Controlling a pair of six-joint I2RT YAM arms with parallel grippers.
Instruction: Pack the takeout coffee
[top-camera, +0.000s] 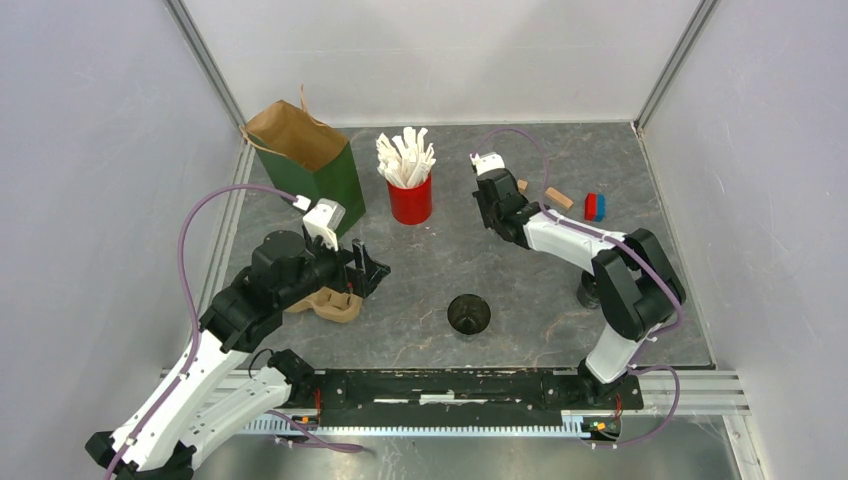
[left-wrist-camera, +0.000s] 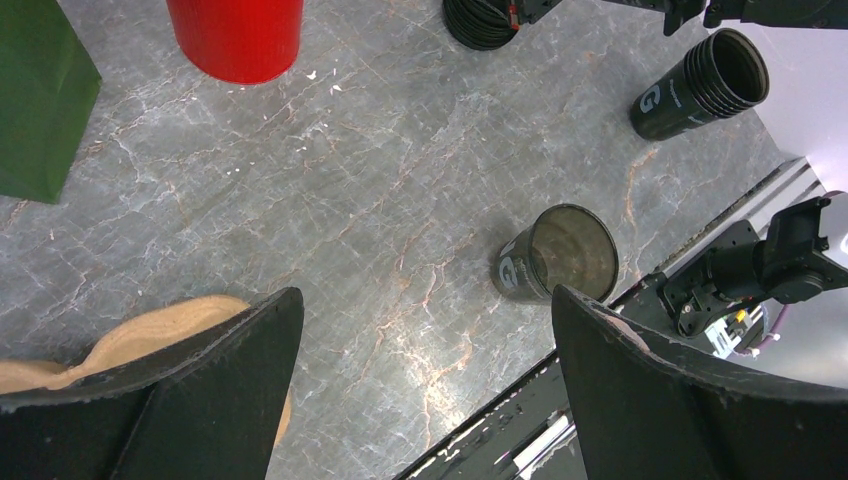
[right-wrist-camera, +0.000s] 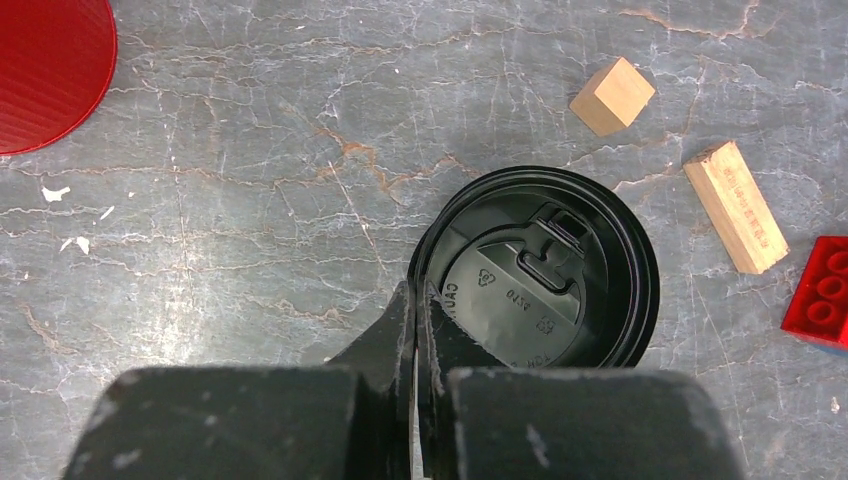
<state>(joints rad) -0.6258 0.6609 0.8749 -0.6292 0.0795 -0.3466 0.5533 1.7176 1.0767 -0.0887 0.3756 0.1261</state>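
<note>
— Two arms work at a grey marbled table. What is on the left?
— At the far left a green bag (top-camera: 312, 165) stands open. Just right of it the left gripper (top-camera: 366, 262) hovers above a tan tray (top-camera: 336, 305). Its fingers (left-wrist-camera: 240, 370) are spread as wide as they go and hold nothing.
— And toward the middle?
— A red cup (top-camera: 410, 198) of white sticks stands on the far side. Right of it, on the near side, is the coffee cup (top-camera: 468, 314). It is upright and uncovered, with white lettering on its side, and nothing touches it.
— Where is its cover?
— The lid (right-wrist-camera: 545, 270) lies flat on a stack of lids, far and right of centre, well apart from the cup.
— Is it held?
— The right gripper (right-wrist-camera: 416, 300) is closed tight. Its fingers appear to pinch only the lid's near-left rim.
— What could go wrong?
— That hold looks thin and off-centre, so on lifting the lid could droop, twist or slip free. If it hangs tilted, it may meet the cup's rim crooked and fail to seat. It could also tip the cup, which looks light and empty.
— Anything further right?
— A wood cube (right-wrist-camera: 612, 95), a wood bar (right-wrist-camera: 735, 205) and a red brick (right-wrist-camera: 820, 290) lie near the lid. If the lid is dragged rather than lifted, it could knock them.
</note>
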